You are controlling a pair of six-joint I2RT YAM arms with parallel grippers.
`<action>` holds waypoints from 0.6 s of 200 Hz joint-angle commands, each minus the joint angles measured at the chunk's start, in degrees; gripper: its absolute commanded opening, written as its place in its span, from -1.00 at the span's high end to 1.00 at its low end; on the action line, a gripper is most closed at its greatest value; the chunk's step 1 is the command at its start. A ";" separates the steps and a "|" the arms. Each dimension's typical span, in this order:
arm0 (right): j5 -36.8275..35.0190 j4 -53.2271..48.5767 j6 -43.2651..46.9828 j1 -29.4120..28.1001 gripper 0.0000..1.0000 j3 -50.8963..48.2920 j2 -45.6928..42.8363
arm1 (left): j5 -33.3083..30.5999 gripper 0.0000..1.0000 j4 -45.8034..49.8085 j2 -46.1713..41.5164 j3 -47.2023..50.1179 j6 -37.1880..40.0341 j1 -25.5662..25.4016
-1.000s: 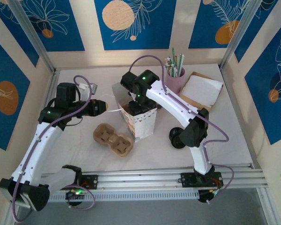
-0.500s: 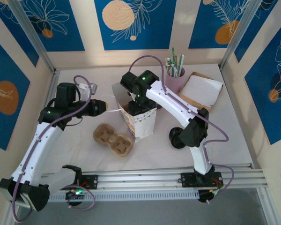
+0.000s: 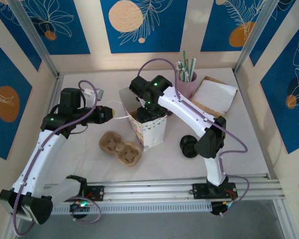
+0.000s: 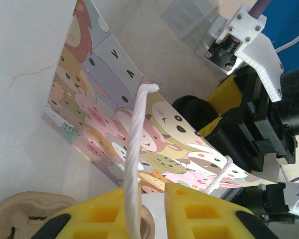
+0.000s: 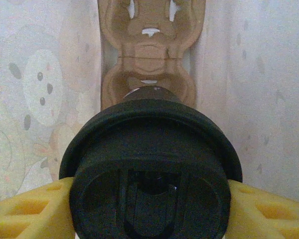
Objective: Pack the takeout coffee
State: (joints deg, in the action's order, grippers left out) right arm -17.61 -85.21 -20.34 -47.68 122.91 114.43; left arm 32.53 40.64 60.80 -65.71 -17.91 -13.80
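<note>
The takeout coffee (image 5: 152,174) fills the right wrist view from above, its round black lid facing the camera. My right gripper (image 5: 149,211) is shut on it, one yellow finger (image 5: 27,211) on each side. It hangs inside the cartoon-print paper bag (image 3: 152,130), above a cardboard cup carrier (image 5: 150,47) on the bag's floor. From the top, my right gripper (image 3: 148,112) reaches down into the bag's mouth. My left gripper (image 3: 107,114) is shut on the bag's white rope handle (image 4: 133,159) and holds it taut to the left.
A second cardboard carrier (image 3: 120,148) lies on the table left of the bag. Loose black lids (image 3: 188,146) sit right of the bag. A pink cup of straws (image 3: 186,82) and a box of white napkins (image 3: 214,95) stand at the back right.
The right arm's elbow has shifted slightly to the right while its wrist stays in the bag's mouth. The left arm and the bag have not moved.
</note>
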 commanded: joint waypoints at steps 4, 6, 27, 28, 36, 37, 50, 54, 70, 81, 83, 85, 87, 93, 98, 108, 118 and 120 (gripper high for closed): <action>0.20 -0.15 0.75 -0.47 -0.12 -0.57 -1.98 | -0.39 0.61 1.11 -1.17 0.11 0.93 -0.70; 0.16 -0.14 0.78 -0.41 -0.12 -0.57 -2.01 | -0.39 0.62 1.06 -1.15 0.14 0.95 -0.70; 0.23 0.04 0.75 -0.44 -0.12 -0.82 -2.19 | -0.38 0.62 1.09 -1.06 0.15 0.93 -0.73; 0.26 0.04 0.74 -0.46 -0.12 -0.83 -2.19 | -0.42 0.61 1.10 -1.09 0.15 0.90 -0.72; 0.23 0.02 0.81 -0.48 -0.12 -0.88 -2.17 | -0.41 0.62 1.02 -1.09 0.15 0.94 -0.83; 0.22 0.03 0.77 -0.44 -0.12 -0.85 -2.18 | -0.43 0.62 1.02 -1.06 0.15 0.95 -0.81; 0.16 0.07 0.78 -0.48 -0.12 -0.85 -2.18 | -0.38 0.61 1.02 -1.12 0.17 0.91 -0.79; 0.16 0.09 0.80 -0.48 -0.12 -0.83 -2.19 | -0.44 0.62 1.02 -1.12 0.15 0.90 -0.79; 0.18 0.12 0.81 -0.47 -0.12 -0.74 -2.18 | -0.41 0.62 1.04 -1.05 0.15 0.91 -0.79; 0.19 0.05 0.75 -0.51 -0.12 -0.74 -2.12 | -0.41 0.62 1.01 -1.11 0.16 0.95 -0.79; 0.20 0.07 0.74 -0.51 -0.12 -0.74 -2.18 | -0.42 0.61 1.04 -1.16 0.17 0.95 -0.83; 0.20 0.11 0.78 -0.45 -0.12 -0.79 -2.19 | -0.38 0.62 1.02 -1.08 0.15 0.95 -0.86; 0.20 0.13 0.75 -0.50 -0.12 -0.71 -2.19 | -0.41 0.62 1.00 -1.00 0.19 0.95 -0.81; 0.20 0.04 0.78 -0.55 -0.12 -0.66 -2.18 | -0.41 0.61 1.01 -1.00 0.16 0.94 -0.79; 0.10 0.03 0.75 -0.53 -0.12 -0.66 -2.19 | -0.38 0.62 0.90 -0.98 0.19 0.90 -0.79; 0.05 0.05 0.82 -0.47 -0.12 -0.74 -2.17 | -0.42 0.62 0.91 -0.96 0.19 0.86 -0.81; 0.17 0.03 0.91 -0.58 -0.12 -0.53 -2.03 | -0.41 0.62 0.88 -0.97 0.13 0.90 -0.88; 0.20 -0.03 0.91 -0.57 -0.12 -0.55 -2.02 | -0.40 0.61 0.90 -1.01 0.19 0.92 -0.88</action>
State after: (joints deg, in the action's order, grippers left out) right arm -17.61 -84.75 -20.34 -47.79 122.85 114.41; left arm 32.51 41.15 60.80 -65.71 -17.91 -14.02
